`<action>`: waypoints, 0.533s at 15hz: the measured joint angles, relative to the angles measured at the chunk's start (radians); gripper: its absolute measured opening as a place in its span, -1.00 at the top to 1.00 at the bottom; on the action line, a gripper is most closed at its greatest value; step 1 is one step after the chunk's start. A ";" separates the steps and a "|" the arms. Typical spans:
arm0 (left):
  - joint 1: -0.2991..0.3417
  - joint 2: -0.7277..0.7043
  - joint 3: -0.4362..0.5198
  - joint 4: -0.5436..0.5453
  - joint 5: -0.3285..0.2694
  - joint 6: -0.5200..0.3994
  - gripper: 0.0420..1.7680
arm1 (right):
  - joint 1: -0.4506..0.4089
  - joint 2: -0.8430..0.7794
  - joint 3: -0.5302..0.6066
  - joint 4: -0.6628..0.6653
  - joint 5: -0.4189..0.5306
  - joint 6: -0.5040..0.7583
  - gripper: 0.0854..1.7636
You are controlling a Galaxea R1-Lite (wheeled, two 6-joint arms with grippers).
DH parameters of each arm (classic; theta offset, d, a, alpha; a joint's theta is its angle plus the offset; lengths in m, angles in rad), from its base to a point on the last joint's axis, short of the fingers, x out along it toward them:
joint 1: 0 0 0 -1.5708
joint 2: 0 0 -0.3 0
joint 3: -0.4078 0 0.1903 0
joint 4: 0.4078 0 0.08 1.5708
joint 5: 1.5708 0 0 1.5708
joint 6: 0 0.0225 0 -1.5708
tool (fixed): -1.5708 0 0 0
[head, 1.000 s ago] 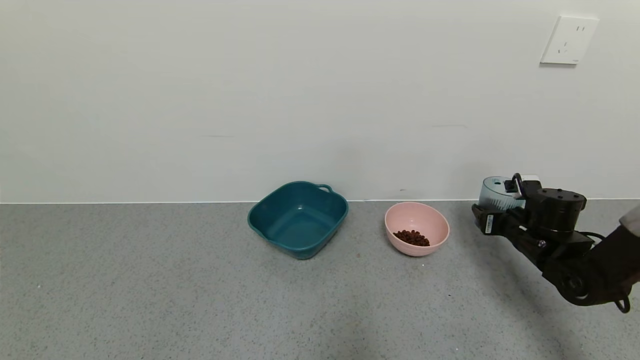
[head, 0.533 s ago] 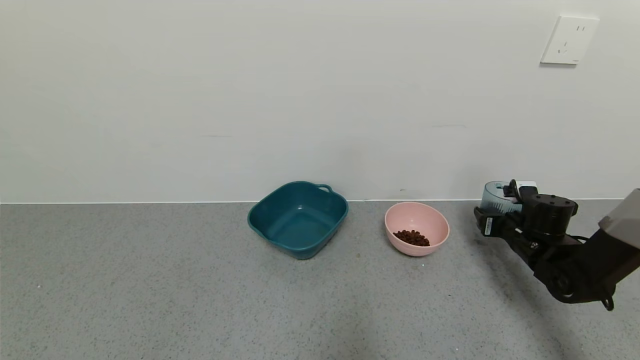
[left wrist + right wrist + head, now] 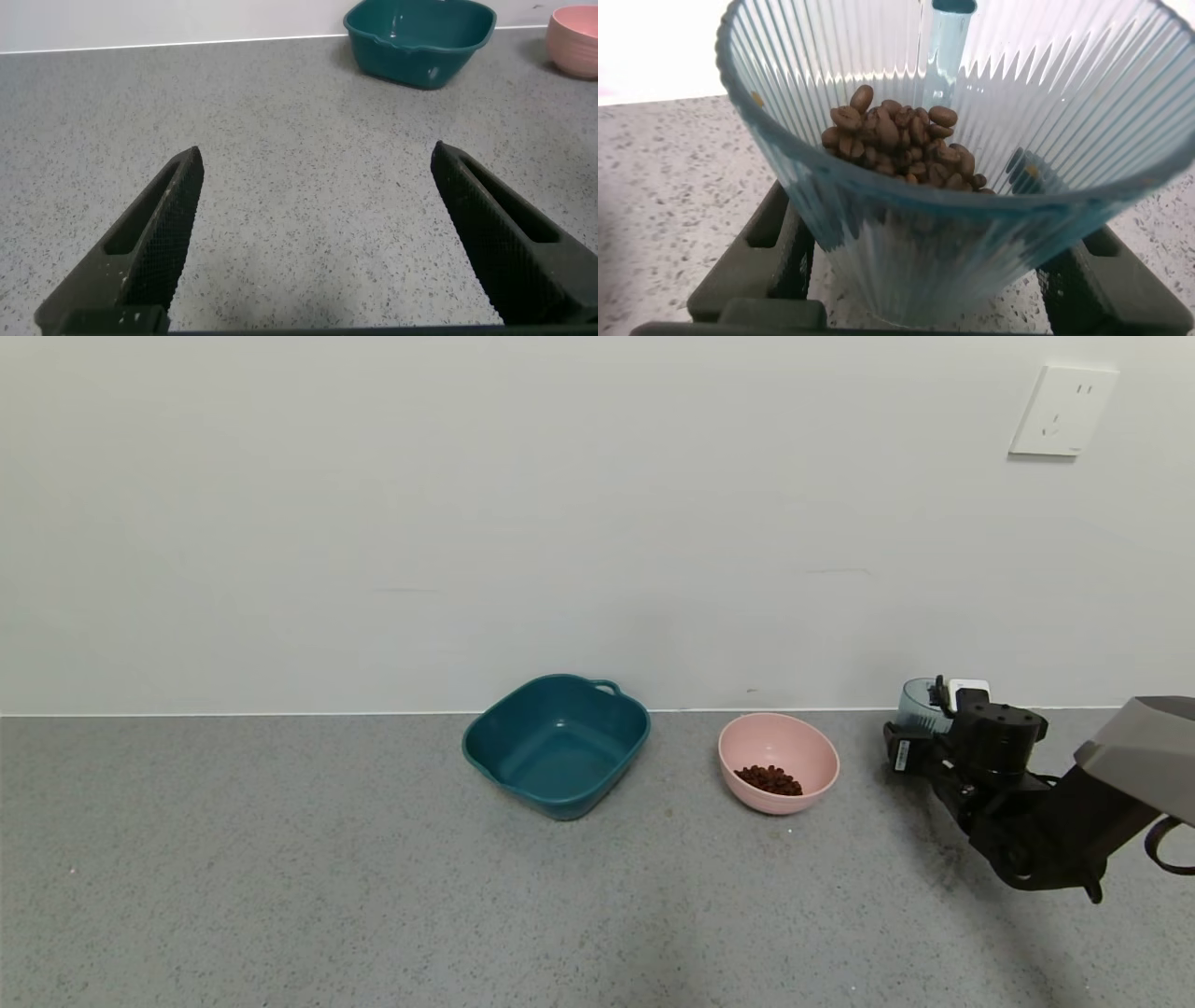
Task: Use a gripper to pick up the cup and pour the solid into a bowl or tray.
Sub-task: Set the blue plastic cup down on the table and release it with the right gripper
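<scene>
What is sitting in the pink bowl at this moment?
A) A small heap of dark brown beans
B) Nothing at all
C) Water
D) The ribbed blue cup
A: the head view shows a small dark brown heap of beans lying inside the pink bowl, while the ribbed cup is off to its right, in the right gripper.
</scene>
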 joint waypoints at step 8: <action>0.000 0.000 0.000 0.001 0.000 0.000 -0.98 | 0.013 0.047 -0.027 -0.002 -0.003 0.001 -0.50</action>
